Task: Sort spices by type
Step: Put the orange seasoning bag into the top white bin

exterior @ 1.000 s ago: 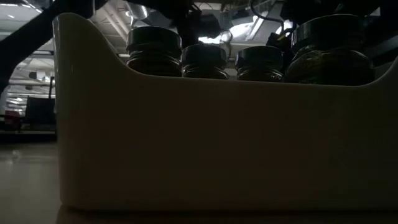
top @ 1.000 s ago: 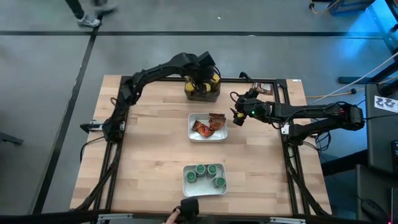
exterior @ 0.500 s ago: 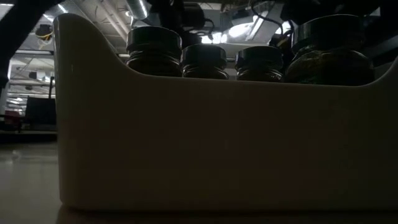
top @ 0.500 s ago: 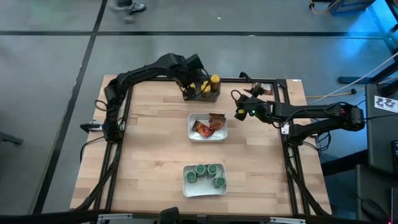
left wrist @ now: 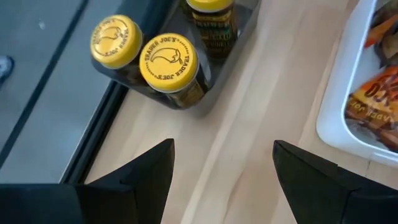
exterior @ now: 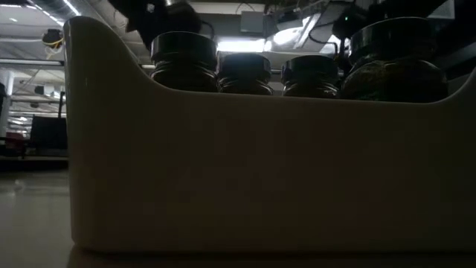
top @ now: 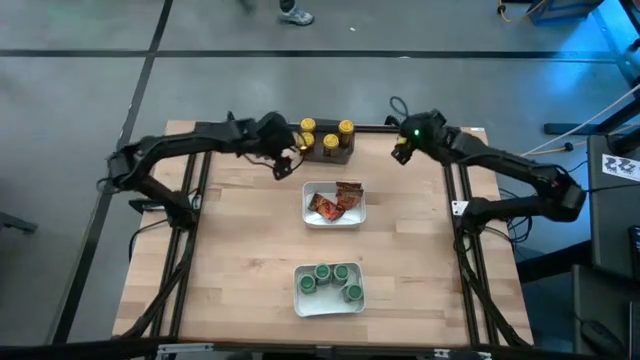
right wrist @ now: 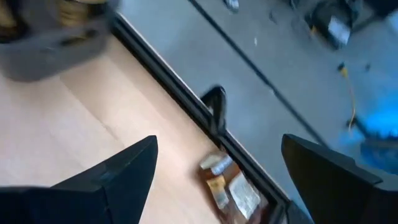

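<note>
Yellow-lid jars (top: 330, 141) stand upright in a dark grey holder (top: 325, 152) at the table's far edge. They also show in the left wrist view, yellow-lid jars (left wrist: 168, 58). Orange-brown sachets (top: 335, 202) lie in the middle white tray (top: 309, 216). Green-lid jars (top: 328, 280) stand in the near white tray (top: 300, 303), whose wall (exterior: 245, 179) fills the low view. My left gripper (top: 283, 165) hovers open just left of the holder, over bare wood (left wrist: 221, 162). My right gripper (top: 400, 150) is open near the far edge, above a loose sachet (right wrist: 227, 186).
A black frame rail (top: 400, 128) runs along the table's far edge, with grey floor beyond it. Bare wood lies to the left and right of the trays (top: 240, 250). The right arm (top: 500, 165) reaches in from the table's right side.
My left gripper has drawn back from over the dark holder toward the table's left and near side, uncovering the yellow-lid jars. My right gripper has moved from beside the sachet tray toward the far edge.
</note>
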`<state>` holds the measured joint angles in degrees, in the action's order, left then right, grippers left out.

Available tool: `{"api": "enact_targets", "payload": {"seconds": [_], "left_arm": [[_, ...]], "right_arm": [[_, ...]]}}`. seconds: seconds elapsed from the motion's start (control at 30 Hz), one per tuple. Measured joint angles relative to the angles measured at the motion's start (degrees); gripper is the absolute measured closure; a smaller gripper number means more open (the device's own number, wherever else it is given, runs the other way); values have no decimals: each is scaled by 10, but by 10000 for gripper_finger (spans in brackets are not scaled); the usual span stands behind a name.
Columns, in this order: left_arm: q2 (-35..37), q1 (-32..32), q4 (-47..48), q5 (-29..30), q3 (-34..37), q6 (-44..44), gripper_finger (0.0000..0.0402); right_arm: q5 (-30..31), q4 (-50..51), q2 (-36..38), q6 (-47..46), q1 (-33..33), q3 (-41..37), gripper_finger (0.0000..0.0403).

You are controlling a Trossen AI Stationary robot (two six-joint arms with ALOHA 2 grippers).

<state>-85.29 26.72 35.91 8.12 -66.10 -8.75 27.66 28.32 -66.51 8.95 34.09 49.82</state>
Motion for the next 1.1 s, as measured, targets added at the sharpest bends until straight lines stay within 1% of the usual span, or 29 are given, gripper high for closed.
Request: {"api": "enact_targets", "payload": {"seconds": [0.13,0.2,0.3,0.43,0.67,0.83,1.1], "left_arm": [[53,1,-60,0,67,0,147],[67,1,-76,0,86,-1,147],[80,1,-99,0,110,-2,147],[82,1,-103,0,127,-4,147],[82,-3,-130,0,158,-4,147],[82,-3,-128,-2,161,-6,147],[82,-17,-130,-2,161,-6,147]], "right_arm": [[-35,38,-21,-27,61,15,61],[-59,51,-42,-46,88,20,61],[-89,70,-84,-83,123,30,61],[-113,88,-148,-133,159,50,61],[-134,81,-233,-178,199,66,61],[-135,55,-264,-192,219,66,61],[-138,2,-312,-194,233,66,61]]}}
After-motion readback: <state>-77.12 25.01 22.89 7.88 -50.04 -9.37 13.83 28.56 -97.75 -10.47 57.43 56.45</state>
